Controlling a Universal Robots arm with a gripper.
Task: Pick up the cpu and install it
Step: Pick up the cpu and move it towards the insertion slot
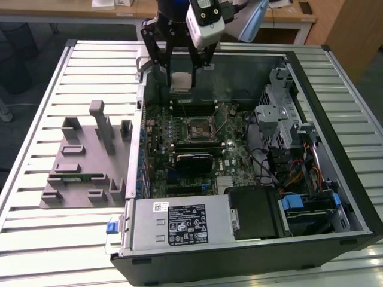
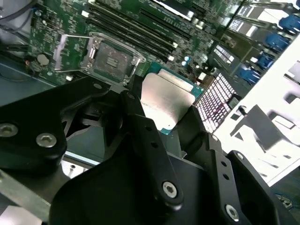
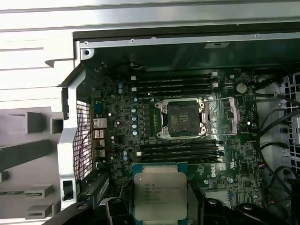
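The cpu [image 1: 181, 84], a flat square chip with a pale silver top and green rim, hangs in the air over the far edge of the open computer case [image 1: 335, 137]. My gripper [image 1: 181, 76] is shut on it, one black finger on each side. Both wrist views show the cpu [image 2: 166, 101] [image 3: 159, 194] held between the fingers [image 2: 136, 115]. The open cpu socket [image 1: 195, 130] [image 3: 180, 118] [image 2: 110, 58] lies on the motherboard below and in front of the chip, its metal frame flipped up, nothing in it.
A grey fixture block [image 1: 84, 173] with upright posts sits on the slatted table at the exterior view's left. Inside the case are a power supply [image 1: 179, 224], a black cooler [image 1: 194, 162], a drive cage [image 1: 281, 113] and cables [image 1: 299, 173].
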